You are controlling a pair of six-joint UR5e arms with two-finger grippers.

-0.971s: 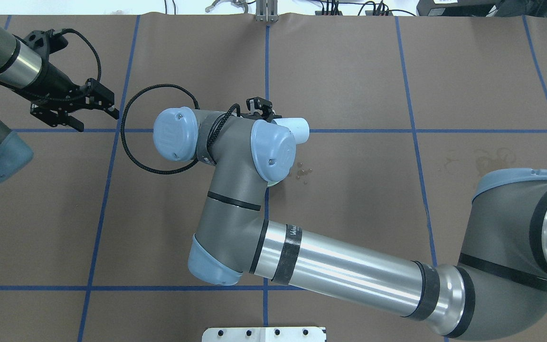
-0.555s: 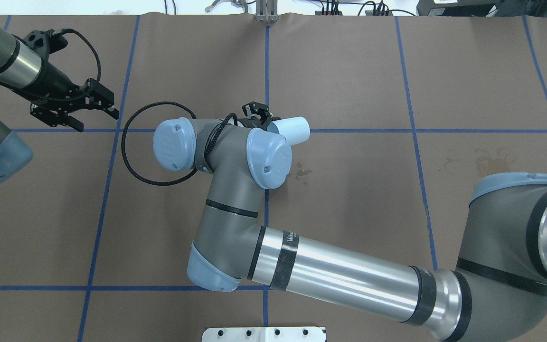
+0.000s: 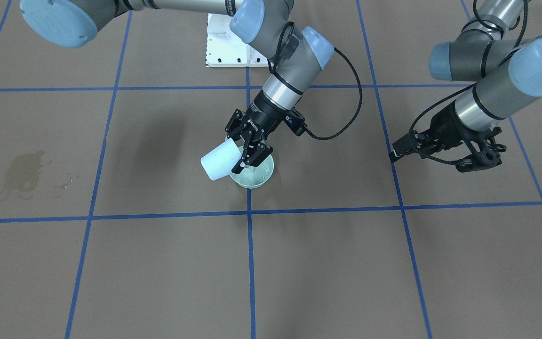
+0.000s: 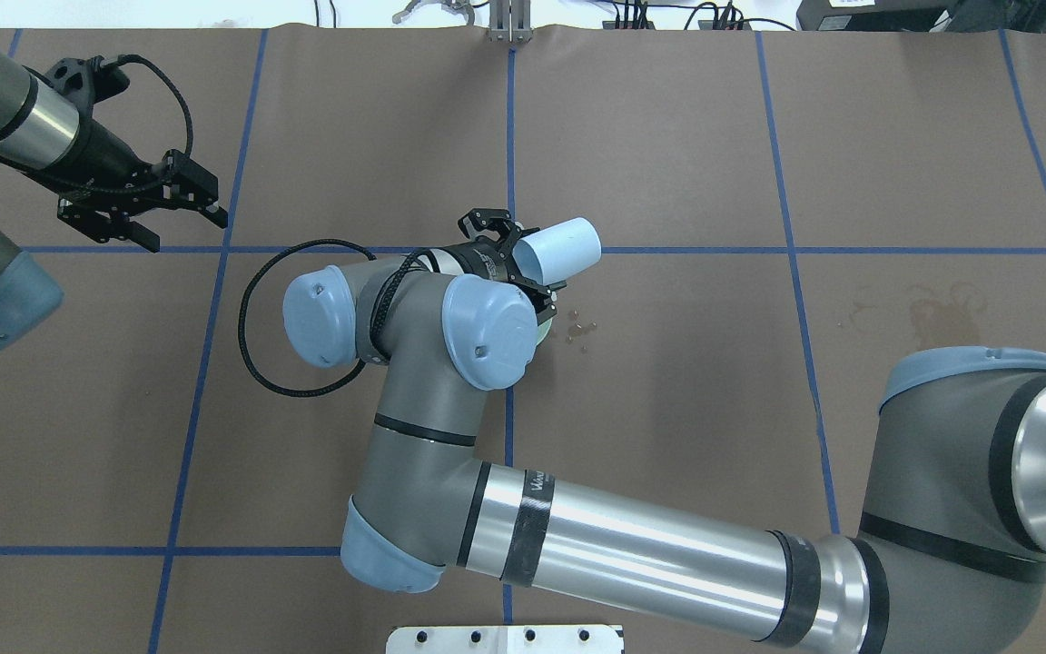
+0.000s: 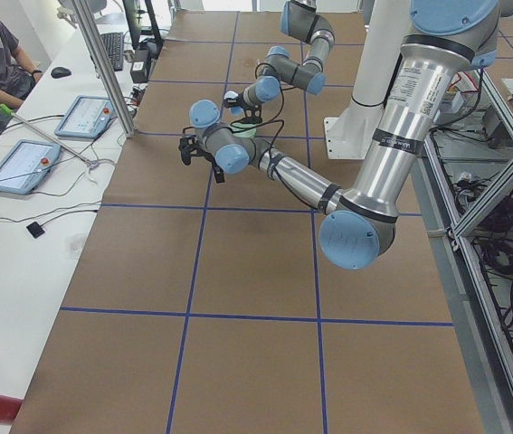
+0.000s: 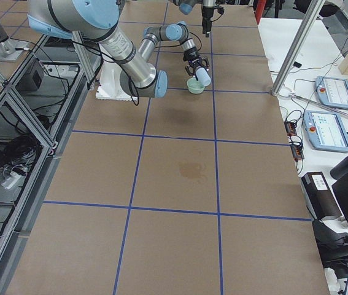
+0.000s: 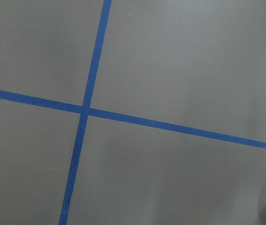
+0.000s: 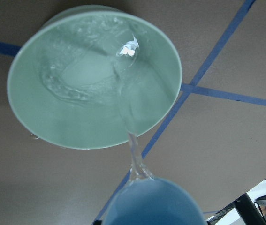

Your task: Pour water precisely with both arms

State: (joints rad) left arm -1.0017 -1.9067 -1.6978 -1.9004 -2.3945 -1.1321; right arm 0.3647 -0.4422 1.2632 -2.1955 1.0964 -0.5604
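My right gripper (image 3: 239, 153) is shut on a light blue cup (image 3: 217, 165) and holds it tilted over a pale green bowl (image 3: 258, 178) at the table's middle. In the right wrist view a thin stream of water (image 8: 131, 140) runs from the cup's rim (image 8: 154, 201) into the bowl (image 8: 53, 122), where it ripples and glints. In the overhead view the cup (image 4: 564, 247) shows beside the right gripper (image 4: 523, 259), and the wrist hides most of the bowl. My left gripper (image 4: 187, 232) is open and empty, hovering far to the left, apart from the bowl.
Small water drops (image 4: 579, 329) lie on the brown table cover beside the bowl. A damp stain (image 4: 927, 307) marks the right side. Blue tape lines (image 4: 510, 136) grid the table. The white pedestal (image 4: 505, 639) stands at the near edge. The right arm's cable loop (image 4: 255, 336) hangs left of its wrist.
My right wrist has drawn back toward the robot and turned, tipping the cup further and bringing more of it and the gripper into view. The left arm has not moved.
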